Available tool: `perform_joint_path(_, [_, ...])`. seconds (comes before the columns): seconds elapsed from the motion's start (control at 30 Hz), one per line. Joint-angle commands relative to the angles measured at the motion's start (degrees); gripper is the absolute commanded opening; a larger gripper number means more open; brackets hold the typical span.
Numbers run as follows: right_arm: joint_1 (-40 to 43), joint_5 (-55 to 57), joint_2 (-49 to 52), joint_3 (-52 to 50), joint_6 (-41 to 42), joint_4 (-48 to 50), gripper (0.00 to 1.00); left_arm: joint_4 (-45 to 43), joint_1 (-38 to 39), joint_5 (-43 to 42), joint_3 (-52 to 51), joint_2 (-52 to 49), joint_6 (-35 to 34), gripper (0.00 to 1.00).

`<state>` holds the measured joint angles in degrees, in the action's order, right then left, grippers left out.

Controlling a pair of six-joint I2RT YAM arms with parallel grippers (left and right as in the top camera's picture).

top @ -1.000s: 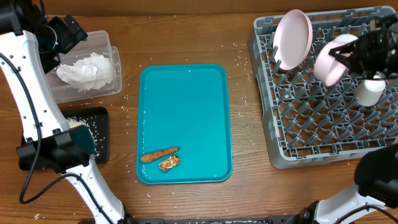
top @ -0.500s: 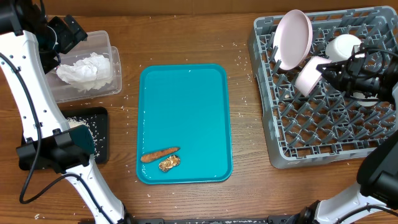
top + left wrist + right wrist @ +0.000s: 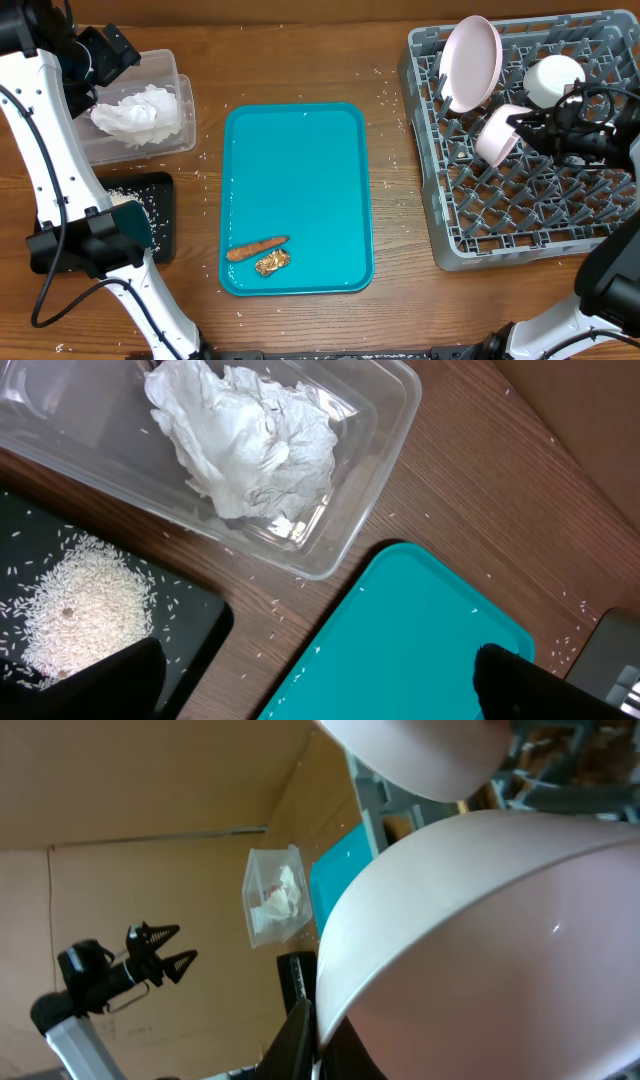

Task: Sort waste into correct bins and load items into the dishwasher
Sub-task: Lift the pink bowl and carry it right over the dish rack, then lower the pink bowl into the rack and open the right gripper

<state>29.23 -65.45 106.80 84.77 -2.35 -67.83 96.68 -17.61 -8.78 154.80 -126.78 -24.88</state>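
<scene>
My right gripper (image 3: pixel 519 128) is shut on the rim of a pale pink bowl (image 3: pixel 496 135), held tilted over the grey dishwasher rack (image 3: pixel 520 215). In the right wrist view the bowl (image 3: pixel 480 940) fills the lower right of the frame, its rim pinched at my right gripper (image 3: pixel 318 1025). A plate (image 3: pixel 470 62) stands on edge in the rack and a second bowl (image 3: pixel 553 80) sits behind. My left gripper (image 3: pixel 315 690) hangs open above the clear bin. A crumpled napkin (image 3: pixel 250 445) lies in the clear bin (image 3: pixel 390 420).
A carrot-like strip (image 3: pixel 257 247) and a golden scrap (image 3: pixel 272 262) lie at the teal tray's (image 3: pixel 295 170) near left corner. Rice (image 3: pixel 80 600) is heaped in the black bin (image 3: pixel 160 210). Loose grains dot the wood around the tray.
My right gripper carried the bowl left and down over the rack, bringing it beside the standing plate. The second bowl behind it came into view. The left arm stayed still.
</scene>
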Motion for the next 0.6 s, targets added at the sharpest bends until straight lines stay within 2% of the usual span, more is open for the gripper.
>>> perform_joint_path(0.0, [1.36, 9.38, -0.28, -0.2, 4.57, -0.07, 0.04, 0.11, 0.55, 0.39, 0.22, -0.31, 1.11, 1.0])
perform_joint_path(0.3, [4.57, 10.58, -0.28, 0.28, 4.52, -1.68, 0.06, 0.11, 0.52, 0.42, 0.22, -0.31, 1.14, 1.0])
perform_joint_path(0.47, [6.97, 11.28, -0.31, 3.1, 4.52, -4.07, 0.15, 0.11, 0.52, 0.42, 0.22, -0.31, 1.14, 1.0])
perform_joint_path(0.57, [8.37, 15.98, -0.31, 5.73, 4.52, -6.25, 0.24, 0.11, 0.52, 0.42, 0.22, -0.31, 1.14, 1.0])
